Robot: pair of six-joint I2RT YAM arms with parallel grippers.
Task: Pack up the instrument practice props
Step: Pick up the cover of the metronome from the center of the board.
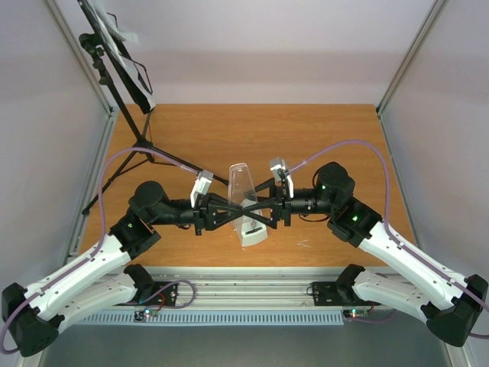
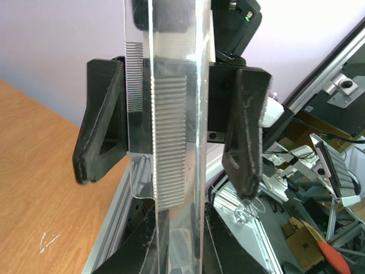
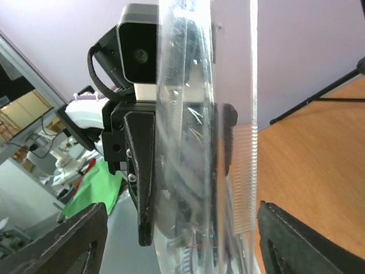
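1. Clear plastic is what we see first: the cover of the metronome is held in the air at the centre of the top view, above the near half of the orange wooden worktop.
2. The pale body shows at the cover's foot. We cannot tell whether the cover is seated fully on it.
3. Both arms reach in from the lower corners of the top view and meet at the metronome, their fingers crossing around it.
4. The left pincer is narrow and holds the cover. At the bottom of its wrist view, its fingers press against both sides of the clear wedge.
5. The right pincer stands wide. Its fingers sit in the lower corners of its wrist view, spread wider than the cover between them.
6. In the left wrist view we see those right fingers flanking the cover at mid-frame. The one on the right of the frame is plainly apart from it.
7. A ribbed strip runs down the cover in both wrist views.
8. The black stand rises at the upper left of the top view, with one thin leg running across the worktop toward the centre. White pages lie on its desk.
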